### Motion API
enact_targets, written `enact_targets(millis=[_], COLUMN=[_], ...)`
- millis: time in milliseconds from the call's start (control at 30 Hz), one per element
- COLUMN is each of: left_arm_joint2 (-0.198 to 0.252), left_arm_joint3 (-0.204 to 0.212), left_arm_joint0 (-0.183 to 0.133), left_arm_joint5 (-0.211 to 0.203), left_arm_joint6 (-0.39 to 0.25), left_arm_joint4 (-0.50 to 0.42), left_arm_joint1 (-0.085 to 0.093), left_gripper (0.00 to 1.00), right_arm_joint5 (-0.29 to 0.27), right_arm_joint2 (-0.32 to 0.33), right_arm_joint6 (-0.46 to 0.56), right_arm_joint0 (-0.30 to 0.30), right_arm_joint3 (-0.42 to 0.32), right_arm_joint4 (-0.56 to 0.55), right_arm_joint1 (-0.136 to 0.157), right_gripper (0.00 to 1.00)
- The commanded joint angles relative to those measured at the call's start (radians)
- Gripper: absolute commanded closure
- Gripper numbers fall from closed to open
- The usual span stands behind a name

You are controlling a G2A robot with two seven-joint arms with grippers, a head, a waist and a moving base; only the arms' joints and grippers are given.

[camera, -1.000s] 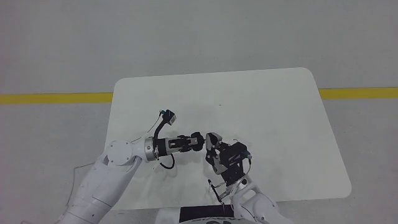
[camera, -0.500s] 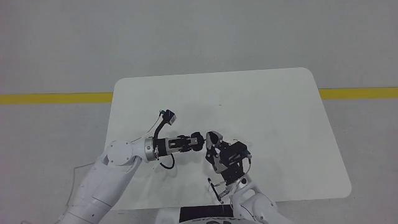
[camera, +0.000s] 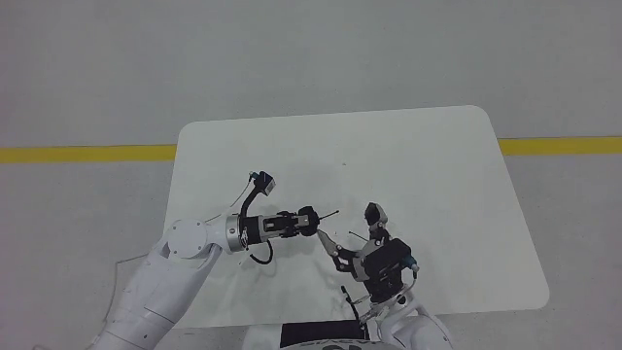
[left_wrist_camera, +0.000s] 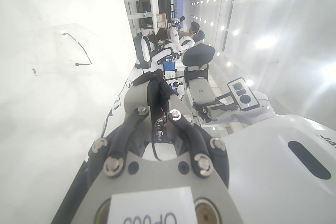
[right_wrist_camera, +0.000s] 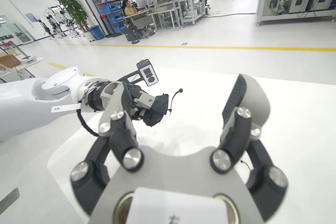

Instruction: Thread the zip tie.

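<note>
The left pincer [camera: 311, 219] hung over the near-middle of the white desk [camera: 437, 156], its arm coming in from the desk's near left corner. Its dark-padded fingers [left_wrist_camera: 155, 88] were pressed together on a thin black zip tie [camera: 328, 215]. Seen from the right wrist, the left pincer [right_wrist_camera: 160, 109] was held clear of the desk [right_wrist_camera: 288, 117], above its own shadow. The zip tie [right_wrist_camera: 173, 100] stuck out past the fingertips and curved upward to a small square head at its free end, touching nothing else. In the left wrist view a thin black strand also ran back between the closed fingers toward the left pincer's [left_wrist_camera: 155, 83] base. The right pincer [camera: 350, 233] sat just beside the left one, toward the desk's near edge, facing it. Its fingers were spread wide and gripped nothing. Its ribbed pads [right_wrist_camera: 232, 99] stood well apart, and the right pincer [right_wrist_camera: 183, 101] stayed apart from the zip tie.
</note>
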Motion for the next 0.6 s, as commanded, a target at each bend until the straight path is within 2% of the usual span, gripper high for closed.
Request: enact_targets(millis=[0, 67, 100, 167, 233, 300, 400, 533, 567], left_arm_joint2=[0.0, 0.0, 0.003, 0.001, -0.011, -0.022, -0.031, -0.033, -0.029], left_arm_joint3=[0.0, 0.0, 0.001, 0.011, 0.029, 0.048, 0.07, 0.108, 0.115], left_arm_joint0=[0.0, 0.0, 0.002, 0.0, -0.008, -0.014, -0.023, -0.042, -0.046], left_arm_joint5=[0.0, 0.0, 0.01, 0.026, 0.041, 0.059, 0.082, 0.136, 0.142], left_arm_joint6=[0.0, 0.0, 0.013, 0.008, -0.013, -0.037, -0.074, -0.115, -0.116], left_arm_joint4=[0.0, 0.0, -0.018, -0.082, -0.139, -0.201, -0.269, -0.348, -0.356], left_arm_joint1=[0.0, 0.0, -0.001, -0.001, 0.001, 0.003, 0.006, 0.008, 0.007], left_gripper=[1.0, 1.0, 1.0, 1.0, 1.0, 1.0, 1.0, 1.0, 1.0], right_arm_joint5=[0.0, 0.011, 0.032, 0.053, 0.059, 0.069, 0.115, 0.224, 0.235], right_arm_joint2=[0.0, 0.007, 0.015, 0.017, 0.032, 0.033, 0.01, -0.085, -0.112], right_arm_joint6=[0.0, -0.001, -0.005, -0.025, -0.069, -0.113, -0.16, -0.226, -0.221], right_arm_joint0=[0.0, 0.01, 0.016, 0.017, 0.036, 0.059, 0.096, 0.178, 0.199], right_arm_joint3=[0.0, 0.004, 0.011, 0.019, 0.045, 0.081, 0.122, 0.188, 0.211], right_arm_joint4=[0.0, -0.02, -0.068, -0.13, -0.13, -0.13, -0.13, -0.13, -0.13], right_arm_joint1=[0.0, 0.0, 0.002, 0.005, 0.019, 0.047, 0.089, 0.156, 0.169], right_gripper=[0.0, 0.0, 0.0, 0.0, 0.0, 0.0, 0.0, 0.0, 0.0])
